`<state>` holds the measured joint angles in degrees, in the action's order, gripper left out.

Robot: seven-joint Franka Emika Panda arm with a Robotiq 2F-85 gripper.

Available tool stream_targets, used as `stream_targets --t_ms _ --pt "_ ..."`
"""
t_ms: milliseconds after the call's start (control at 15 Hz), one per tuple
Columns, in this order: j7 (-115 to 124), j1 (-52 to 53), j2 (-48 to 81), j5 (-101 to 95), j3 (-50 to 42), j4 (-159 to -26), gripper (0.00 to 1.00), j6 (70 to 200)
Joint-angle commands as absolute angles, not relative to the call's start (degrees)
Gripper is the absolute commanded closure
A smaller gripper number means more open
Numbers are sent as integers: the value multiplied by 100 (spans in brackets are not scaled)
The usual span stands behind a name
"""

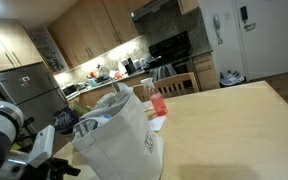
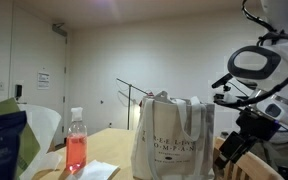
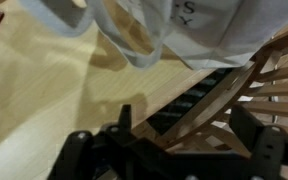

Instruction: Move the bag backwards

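In an exterior view, the off-white tote bag (image 1: pixel 114 138) stood upright at the lower centre of the frame on the light wooden table (image 1: pixel 234 120). The clear bottle of red liquid (image 1: pixel 159 101) stood just behind it, and the robot arm (image 1: pixel 2 128) filled the lower left corner, beside the bag but apart from it. In an exterior view from table height, the bag (image 2: pixel 174 140) sat at centre with its broad printed face to the camera. The bottle (image 2: pixel 76 152) was well apart at the lower left, and the gripper (image 2: pixel 232 150) hung low at the right, near the bag's side edge without touching it. In the wrist view, the bag (image 3: pixel 224 25) and one drooping handle loop (image 3: pixel 134 45) ran across the top of the frame. The gripper (image 3: pixel 174 162) sat along the bottom edge with its jaws spread wide and gripping nothing, and the slats of a wooden chair (image 3: pixel 259 90) showed at the right. The bag therefore seemed to lie ahead of the open jaws, its wide side running across their line of approach, so the gap probably had to be closed before any push or grasp.
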<state>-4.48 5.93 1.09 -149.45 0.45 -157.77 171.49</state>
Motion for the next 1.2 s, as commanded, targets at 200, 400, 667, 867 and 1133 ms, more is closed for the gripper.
stream_targets --t_ms 200,400,667,867,1133 --pt "-1596 203 191 -14915 18 -15887 0 16563" --pt "-1736 274 217 -14913 115 -15839 0 16340" --pt "-1632 343 300 -14915 268 -15722 0 16226" --pt "-1526 410 396 -14907 424 -15569 0 16269" --pt "-1295 495 586 -14899 615 -15308 0 16277"
